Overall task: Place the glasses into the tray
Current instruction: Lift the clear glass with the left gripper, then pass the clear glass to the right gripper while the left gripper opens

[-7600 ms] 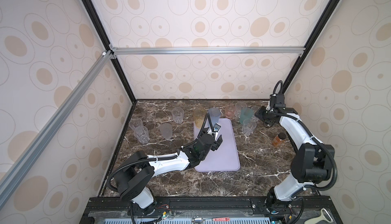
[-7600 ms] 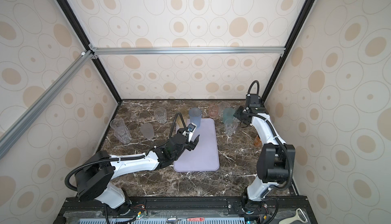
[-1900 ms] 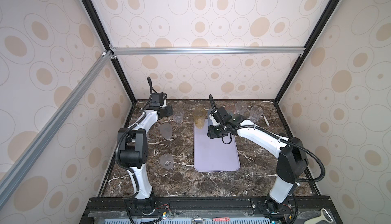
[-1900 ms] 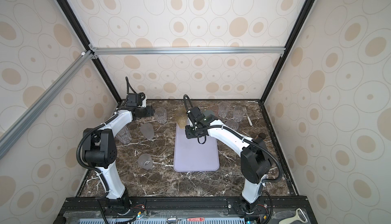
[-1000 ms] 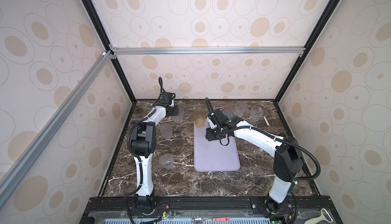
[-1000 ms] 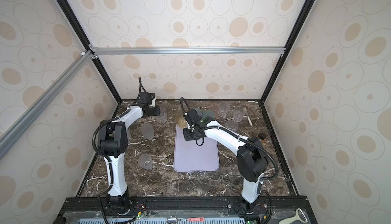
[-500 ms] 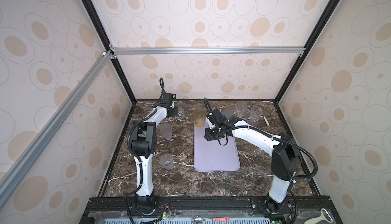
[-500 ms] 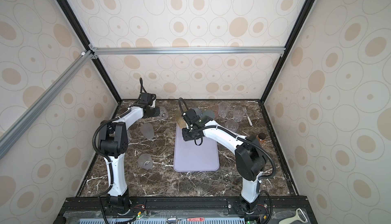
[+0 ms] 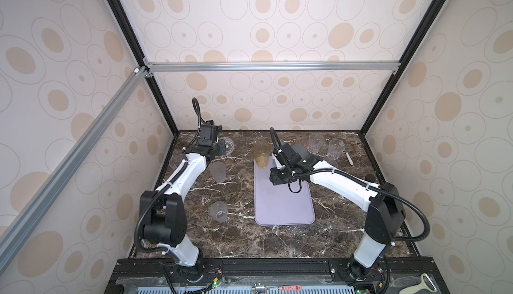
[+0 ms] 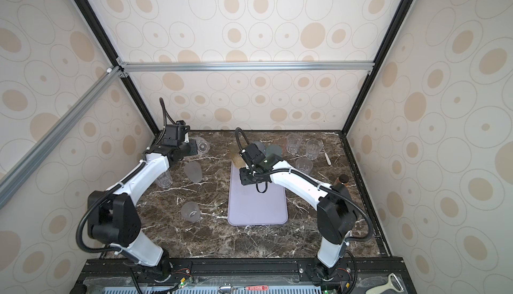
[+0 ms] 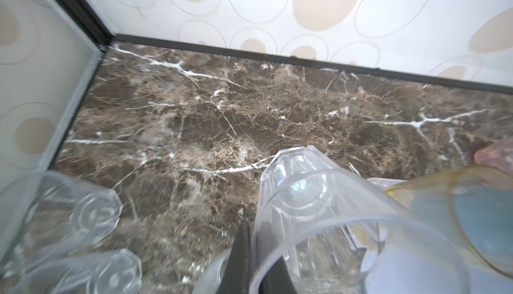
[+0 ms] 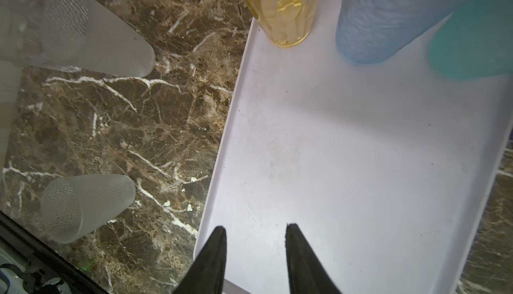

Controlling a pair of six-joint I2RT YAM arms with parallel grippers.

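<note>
The left gripper (image 11: 254, 262) grips the clear glass (image 11: 299, 195) by its rim, so lift slowly, away from the amber glass (image 11: 430, 184) beside it.

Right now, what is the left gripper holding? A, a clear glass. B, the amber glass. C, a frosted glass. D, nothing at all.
A: in the left wrist view the left gripper is shut on the rim of a tilted clear glass, while the amber glass stands apart in a far corner of the tray.
</note>
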